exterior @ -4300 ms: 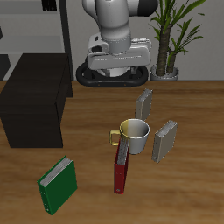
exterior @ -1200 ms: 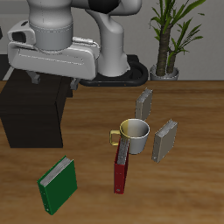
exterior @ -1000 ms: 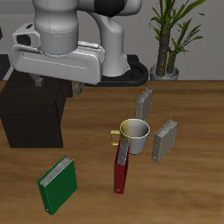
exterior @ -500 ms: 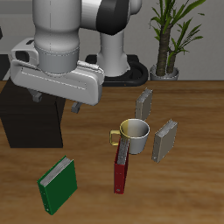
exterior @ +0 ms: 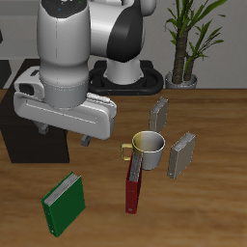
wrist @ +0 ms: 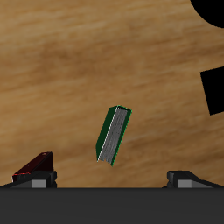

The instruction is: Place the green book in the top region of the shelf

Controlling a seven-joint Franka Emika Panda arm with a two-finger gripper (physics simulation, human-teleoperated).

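The green book stands on edge on the wooden table close to its front edge, well apart from every other thing. The hand hangs in the air above the table, farther back than the book and not touching it; its fingers point downward, spread wide with nothing between them. In the wrist view the green book sits between the two fingertips and some way beyond them, standing at a slant to them, white page edge showing. The shelf stands at the table's far side, behind the arm, which hides much of it. Beside the book, toward the table's middle, a dark red book stands on edge, with a white mug just behind it and two grey books upright nearby.
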